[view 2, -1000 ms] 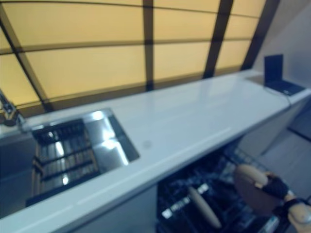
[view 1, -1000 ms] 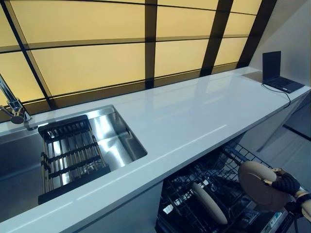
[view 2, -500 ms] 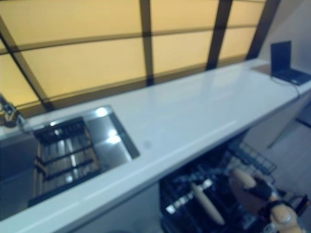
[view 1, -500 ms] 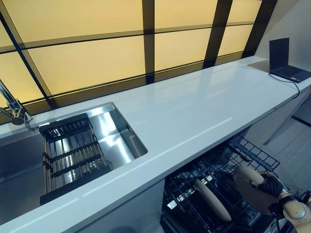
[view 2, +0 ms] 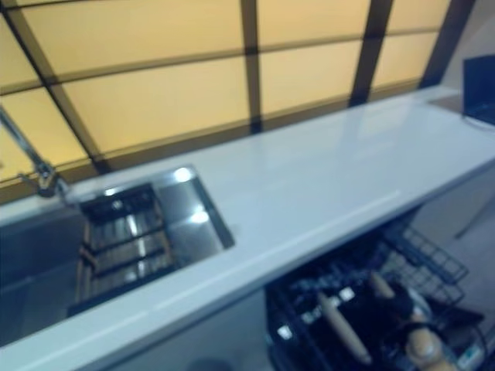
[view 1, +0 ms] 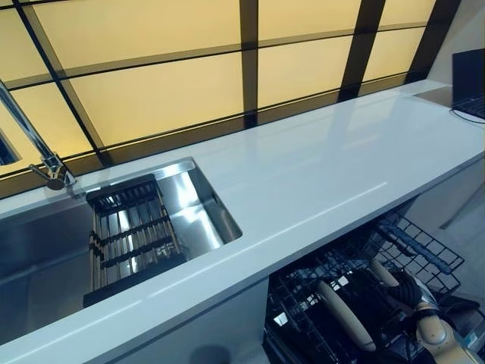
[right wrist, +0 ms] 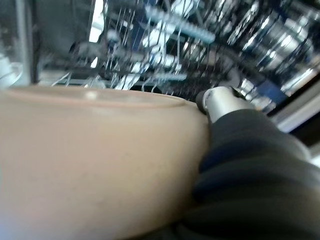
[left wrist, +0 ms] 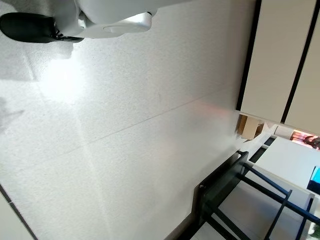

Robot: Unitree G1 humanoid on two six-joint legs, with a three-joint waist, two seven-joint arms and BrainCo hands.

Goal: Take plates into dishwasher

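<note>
My right hand [view 1: 408,290] is shut on a beige plate [view 1: 381,271] and holds it edge-on, low among the wires of the open dishwasher's lower rack [view 1: 424,258] under the counter. In the right wrist view the plate [right wrist: 90,160] fills the picture, with the hand's dark cover [right wrist: 250,165] against its rim and the rack's wires behind. A second beige plate [view 1: 345,322] stands on edge in the rack to the left of the hand. My left hand shows in no view; the left wrist view shows mostly floor.
A long white counter [view 1: 318,174] runs above the dishwasher. A steel sink [view 1: 204,212] with a black drying rack [view 1: 129,235] and a faucet [view 1: 38,144] is at the left. A laptop [view 1: 470,83] sits at the counter's far right end.
The camera has shifted left. My right hand has lowered the plate from above the rack down into it, and the plate now stands edge-on.
</note>
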